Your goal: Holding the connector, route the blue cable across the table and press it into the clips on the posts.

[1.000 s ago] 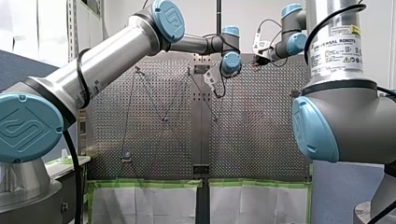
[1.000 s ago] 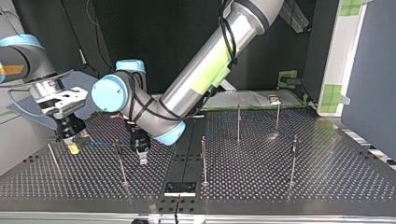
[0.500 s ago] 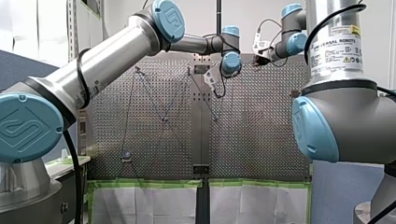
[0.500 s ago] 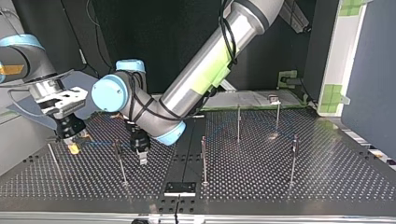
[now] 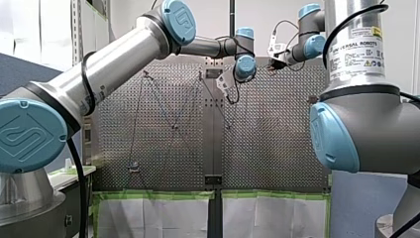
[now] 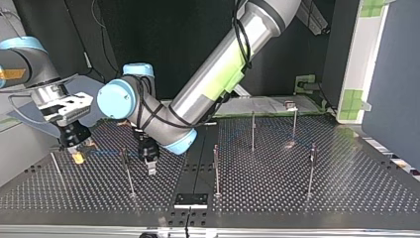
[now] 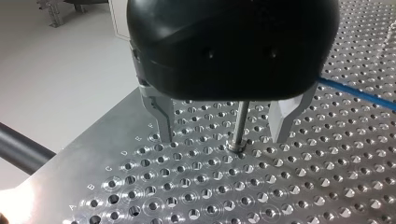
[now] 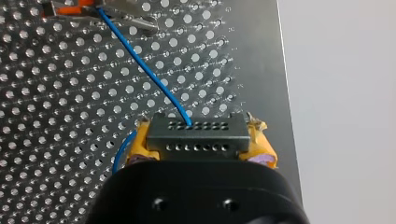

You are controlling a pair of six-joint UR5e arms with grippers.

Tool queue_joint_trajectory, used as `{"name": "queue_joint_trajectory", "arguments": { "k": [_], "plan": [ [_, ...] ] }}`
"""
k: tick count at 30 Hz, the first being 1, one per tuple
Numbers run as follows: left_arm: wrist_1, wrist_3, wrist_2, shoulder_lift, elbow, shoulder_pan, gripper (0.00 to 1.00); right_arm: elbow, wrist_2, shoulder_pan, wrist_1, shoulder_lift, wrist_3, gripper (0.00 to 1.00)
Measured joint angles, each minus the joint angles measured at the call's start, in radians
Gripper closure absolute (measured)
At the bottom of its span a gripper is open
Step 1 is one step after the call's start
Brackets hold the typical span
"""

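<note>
The connector [image 8: 196, 135] is clamped in the right gripper [image 8: 198, 150], near the post [image 7: 240, 122] straddled by the left gripper's [image 7: 223, 137] spread fingers. The blue cable [image 8: 140, 62] should be held taut and lowered squarely into that post's clip.

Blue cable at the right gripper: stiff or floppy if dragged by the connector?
Likely floppy: the blue cable is thin and curls in a slack loop beside the connector. Ahead, the run looks straight, so it probably follows a pull but buckles if pushed. Probably light; the yellow pads clamp only the connector.
</note>
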State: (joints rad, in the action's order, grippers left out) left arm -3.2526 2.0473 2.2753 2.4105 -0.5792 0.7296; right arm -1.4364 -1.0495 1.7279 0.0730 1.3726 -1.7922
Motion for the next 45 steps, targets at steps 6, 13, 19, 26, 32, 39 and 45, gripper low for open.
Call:
{"name": "queue_joint_trajectory", "arguments": {
  "k": [6,13,19,26,32,39,45],
  "plan": [
    [0.0,0.0,0.0,0.0,0.0,0.0,0.0,0.0,0.0,0.0,0.0,0.0,0.0,1.0],
    [0.0,0.0,0.0,0.0,0.0,0.0,0.0,0.0,0.0,0.0,0.0,0.0,0.0,1.0],
    [0.0,0.0,0.001,-0.008,0.001,-0.001,0.0,0.0,0.0,0.0,0.0,0.0,0.0,1.0],
    [0.0,0.0,0.002,-0.011,0.001,-0.001,0.0,0.0,0.0,0.0,0.0,0.0,0.0,1.0],
    [0.0,0.0,0.002,-0.011,0.001,-0.001,0.0,0.0,0.0,0.0,0.0,0.0,0.0,1.0],
    [0.0,0.0,0.002,-0.011,0.001,-0.001,0.0,0.0,0.0,0.0,0.0,0.0,0.0,1.0],
    [-0.011,-0.001,-0.018,-0.04,-0.026,0.022,0.0,0.0,0.0,0.0,0.0,0.0,0.0,1.0]
  ]
}}
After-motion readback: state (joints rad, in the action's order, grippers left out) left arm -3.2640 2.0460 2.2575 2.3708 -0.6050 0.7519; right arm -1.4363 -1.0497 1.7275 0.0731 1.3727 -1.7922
